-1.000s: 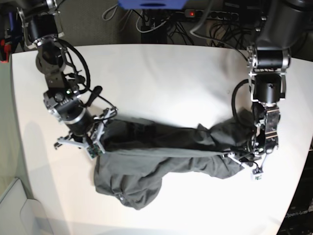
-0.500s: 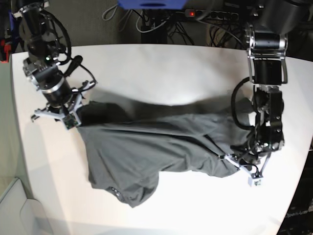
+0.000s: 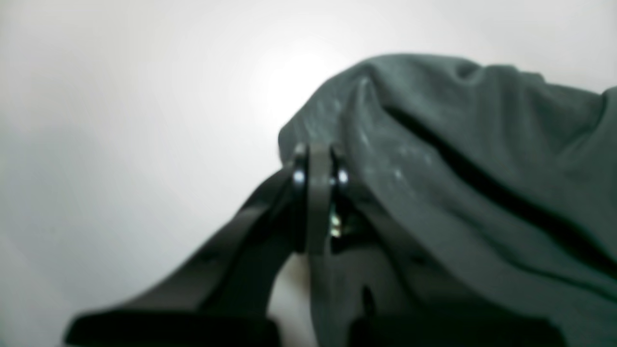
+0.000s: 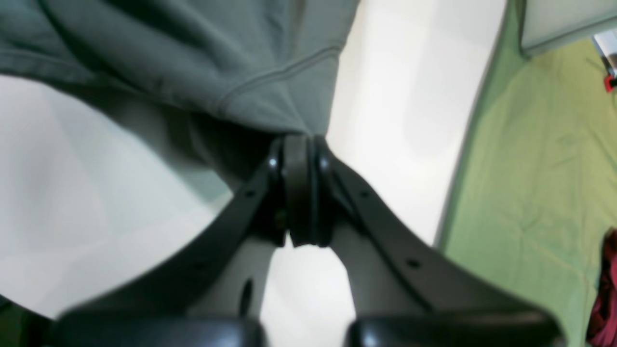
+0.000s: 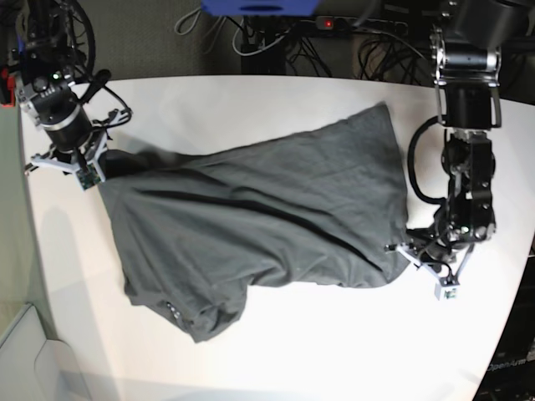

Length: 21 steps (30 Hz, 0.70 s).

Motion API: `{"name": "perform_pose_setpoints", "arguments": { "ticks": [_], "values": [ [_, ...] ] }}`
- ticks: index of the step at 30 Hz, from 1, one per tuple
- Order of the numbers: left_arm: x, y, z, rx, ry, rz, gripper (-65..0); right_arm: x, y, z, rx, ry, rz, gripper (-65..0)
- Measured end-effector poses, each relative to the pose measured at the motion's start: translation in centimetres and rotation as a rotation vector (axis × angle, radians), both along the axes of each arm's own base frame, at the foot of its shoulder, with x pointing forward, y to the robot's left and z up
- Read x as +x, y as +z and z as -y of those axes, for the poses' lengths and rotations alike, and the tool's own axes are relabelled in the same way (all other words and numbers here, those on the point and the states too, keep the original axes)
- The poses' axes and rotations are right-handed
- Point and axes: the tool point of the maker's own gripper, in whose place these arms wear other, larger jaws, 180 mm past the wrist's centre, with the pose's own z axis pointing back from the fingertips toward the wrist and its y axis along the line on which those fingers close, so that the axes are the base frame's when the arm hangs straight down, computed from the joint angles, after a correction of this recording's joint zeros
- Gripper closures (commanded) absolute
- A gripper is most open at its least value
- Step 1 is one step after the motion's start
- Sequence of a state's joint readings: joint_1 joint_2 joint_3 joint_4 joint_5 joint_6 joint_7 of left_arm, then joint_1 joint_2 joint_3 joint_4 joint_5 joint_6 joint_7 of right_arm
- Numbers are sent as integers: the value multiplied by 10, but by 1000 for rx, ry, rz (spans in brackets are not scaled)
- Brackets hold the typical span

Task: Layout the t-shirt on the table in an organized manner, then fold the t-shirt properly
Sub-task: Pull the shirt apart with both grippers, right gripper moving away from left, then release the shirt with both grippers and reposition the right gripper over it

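Observation:
The dark charcoal-grey t-shirt (image 5: 267, 225) lies stretched across the white table (image 5: 276, 109), wrinkled, with a bunched lump at its near-left end. My right gripper (image 5: 96, 170), at the far left of the base view, is shut on the shirt's left edge. The right wrist view shows its jaws (image 4: 299, 144) pinching a seamed edge of the shirt (image 4: 193, 48). My left gripper (image 5: 401, 253), at the right, is shut on the shirt's right lower corner. The left wrist view shows this gripper (image 3: 315, 164) closed on the cloth (image 3: 458, 144) just above the table (image 3: 120, 96).
The table's left edge runs close to my right gripper, with green flooring (image 4: 544, 168) beyond it. Cables and a power strip (image 5: 334, 23) lie behind the far edge. A pale bin (image 5: 25, 359) stands at the near left, off the table.
My right gripper has pulled the shirt's edge back and left towards the far left corner. The bunched shirt has spread out wide. My left gripper has held its corner nearly in place.

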State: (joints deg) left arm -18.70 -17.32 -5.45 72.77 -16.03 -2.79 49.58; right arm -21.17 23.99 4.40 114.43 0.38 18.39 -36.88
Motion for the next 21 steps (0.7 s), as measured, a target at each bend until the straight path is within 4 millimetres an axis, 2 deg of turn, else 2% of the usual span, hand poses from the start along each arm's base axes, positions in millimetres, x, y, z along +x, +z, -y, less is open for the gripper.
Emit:
{"name": "perform_pose_setpoints", "arguments": {
  "ticks": [3,6,8,10,13,15,18,21],
  "values": [
    [-4,-1,-11,24,11,-8,-4,0,0,2,-17,-2,1,-29],
    [-8,-3,-19,0,46,-5,-5,0,0,12,-104,-14,7,-123],
    [-14,-5,-33,-13,90,-9,-7,-1,-2,15,-134,-35,7,-193],
    [-19,-8,-45,-15,126,-14,-49,-3,-7,16,-156,-43,-4,-258],
    [-21,-4,-57,1,134,-11,-198,-2,-6,17,-173,-52,4,-330],
    [-26,-6,-65,24,146,-18,-277,-2,-7,12,-152,-58,6,-352],
    [-35,-17,-63,20,140,-47,-318,-2,-6,7,-128,-74,13,-356],
    [-34,-17,-62,18,137,-43,-319,10,-1,-17,-37,-93,53,-355]
  ]
}}
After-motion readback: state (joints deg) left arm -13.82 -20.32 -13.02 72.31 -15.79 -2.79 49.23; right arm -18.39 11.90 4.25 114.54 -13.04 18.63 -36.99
